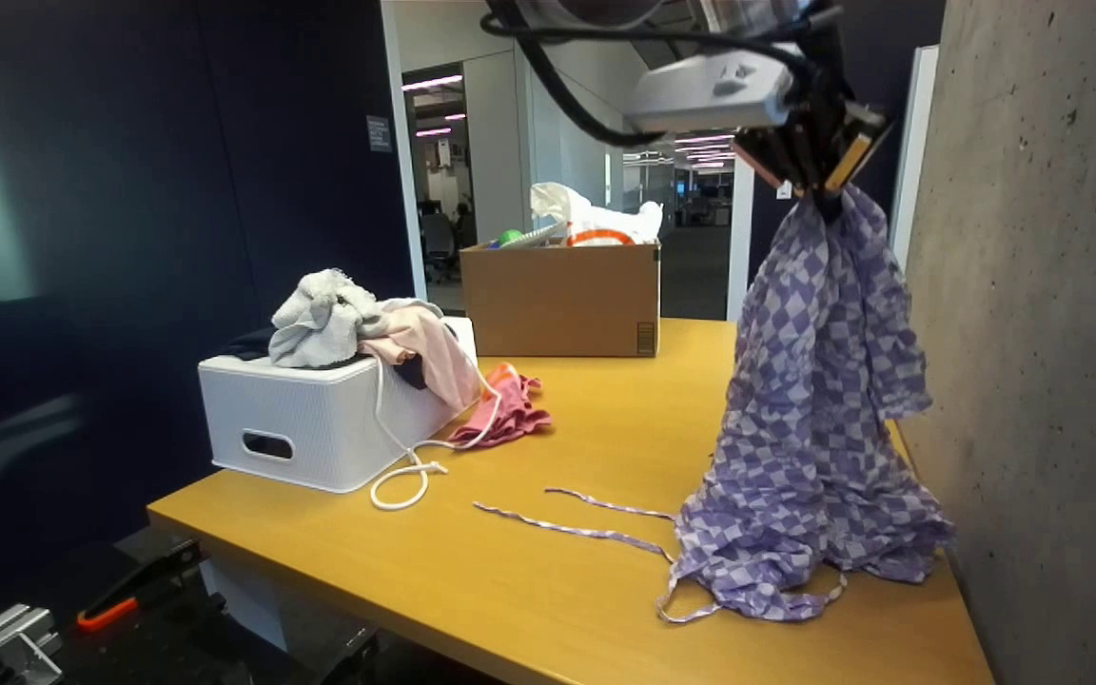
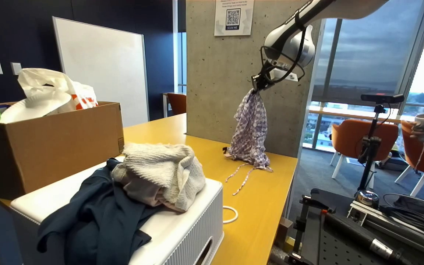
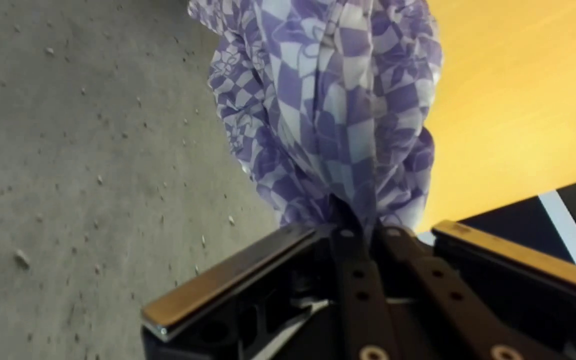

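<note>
Checkered cloth [image 1: 800, 400] hangs bunched at its top in the claw [image 1: 826, 198], which is pinched tight on it; its lower edge and thin straps [image 1: 596, 532] lie on the tabletop [image 1: 596, 590]. A firm grip and slow, smooth moves would likely suit such light fabric. The concrete wall [image 1: 1043, 285] stands close beside; farther off sit a white bin [image 1: 348, 438] heaped with clothes [image 1: 324, 328] and a cardboard box [image 1: 557, 304].
</note>
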Controlling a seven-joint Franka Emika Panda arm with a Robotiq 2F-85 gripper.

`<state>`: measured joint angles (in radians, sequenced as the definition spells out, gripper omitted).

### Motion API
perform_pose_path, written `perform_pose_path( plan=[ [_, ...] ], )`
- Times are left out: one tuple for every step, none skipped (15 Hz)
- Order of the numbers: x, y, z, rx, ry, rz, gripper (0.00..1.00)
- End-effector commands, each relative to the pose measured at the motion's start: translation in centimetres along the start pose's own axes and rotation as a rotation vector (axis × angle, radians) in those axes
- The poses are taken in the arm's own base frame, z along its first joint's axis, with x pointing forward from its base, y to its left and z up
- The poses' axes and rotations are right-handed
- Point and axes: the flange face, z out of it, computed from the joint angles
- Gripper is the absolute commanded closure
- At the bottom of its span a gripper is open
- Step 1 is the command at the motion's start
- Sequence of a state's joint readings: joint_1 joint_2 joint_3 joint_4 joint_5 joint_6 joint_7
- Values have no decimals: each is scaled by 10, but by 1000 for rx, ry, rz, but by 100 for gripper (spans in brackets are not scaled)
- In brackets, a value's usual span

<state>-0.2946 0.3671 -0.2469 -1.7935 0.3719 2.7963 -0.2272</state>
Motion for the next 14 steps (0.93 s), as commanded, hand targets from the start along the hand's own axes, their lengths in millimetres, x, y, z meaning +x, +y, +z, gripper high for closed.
perform_pose_path(
  plan=[
    [-5, 8, 19, 5, -11, -11, 71],
    [-2, 5, 15, -4, -5, -23, 65],
    [1, 0, 10, -5, 1, -36, 58],
    [5, -10, 2, 1, 10, -58, 50],
    [6, -22, -6, 13, 9, -80, 43],
    [1, -41, -14, 33, 9, -116, 37],
    [-9, -66, -20, 53, 5, -164, 28],
    [-18, -90, -26, 75, 2, -202, 22],
    [-29, -119, -29, 102, -10, -254, 13],
    [-38, -145, -33, 126, -17, -295, 7],
    [-50, -174, -37, 158, -27, -337, 1],
    [-62, -204, -42, 186, -39, -370, 0],
    [-76, -234, -46, 213, -58, -406, 0],
    [-92, -262, -51, 235, -79, -436, 0]
  ],
)
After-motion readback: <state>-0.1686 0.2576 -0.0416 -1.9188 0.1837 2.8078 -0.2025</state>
